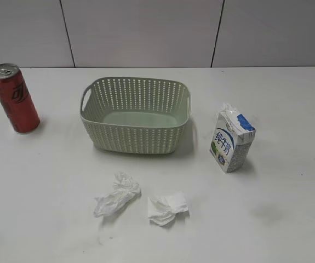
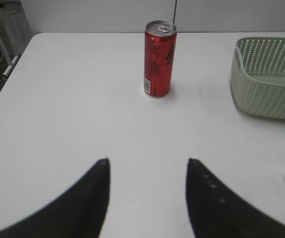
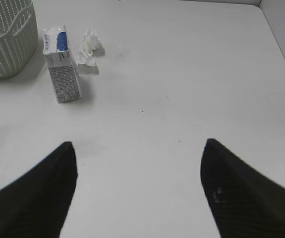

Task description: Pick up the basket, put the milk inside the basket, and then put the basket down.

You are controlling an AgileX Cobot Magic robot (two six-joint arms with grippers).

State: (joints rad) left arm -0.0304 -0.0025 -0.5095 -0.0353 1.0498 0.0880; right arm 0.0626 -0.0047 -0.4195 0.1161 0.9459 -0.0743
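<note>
The pale green basket (image 1: 136,115) stands empty on the white table at mid-back; it also shows at the right edge of the left wrist view (image 2: 268,79) and the top left of the right wrist view (image 3: 6,39). The milk carton (image 1: 232,138) stands upright to the basket's right, apart from it, and shows in the right wrist view (image 3: 62,64). My left gripper (image 2: 148,163) is open and empty over bare table, short of the can. My right gripper (image 3: 140,146) is open and empty, well to the right of the milk. Neither gripper shows in the exterior view.
A red soda can (image 1: 13,98) stands at the far left, also in the left wrist view (image 2: 159,58). Two crumpled white tissues (image 1: 116,200) (image 1: 167,209) lie in front of the basket. The table's left edge (image 2: 6,82) shows in the left wrist view.
</note>
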